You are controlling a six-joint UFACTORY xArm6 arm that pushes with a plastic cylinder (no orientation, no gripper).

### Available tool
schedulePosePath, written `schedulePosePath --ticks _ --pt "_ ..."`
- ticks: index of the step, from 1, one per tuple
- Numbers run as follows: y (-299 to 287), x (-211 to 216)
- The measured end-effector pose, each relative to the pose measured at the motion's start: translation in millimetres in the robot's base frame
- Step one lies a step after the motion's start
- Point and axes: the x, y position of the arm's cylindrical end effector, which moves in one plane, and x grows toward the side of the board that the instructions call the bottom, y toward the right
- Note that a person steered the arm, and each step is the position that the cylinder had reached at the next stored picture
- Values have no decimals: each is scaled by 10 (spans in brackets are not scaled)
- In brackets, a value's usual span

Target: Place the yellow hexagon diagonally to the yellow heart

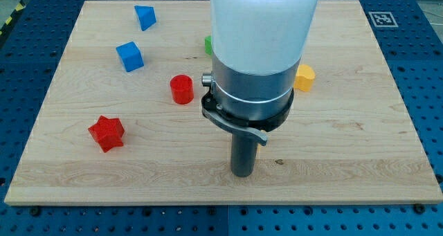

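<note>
Camera view: your arm has no gripper; its tip [242, 172] rests on the wooden surface [346, 146]. The yellow hexagon [304, 77] sits near the arm's right, just behind the tip and mostly hidden by it.

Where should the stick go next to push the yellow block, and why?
Probably my tip should first slide toward the view's right, then up. It sits near the view's bottom, just in front of the yellow block, which peeks out on the arm's right. The yellow heart shows on the arm's right, farther up, so the push direction can be judged.
</note>
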Motion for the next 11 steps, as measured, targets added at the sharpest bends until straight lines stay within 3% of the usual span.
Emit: schedulePosePath --ticks 4,7,9,11 --pt "43 -424" --pt "-183 -536" --pt "40 -546" --pt "-253 -606"
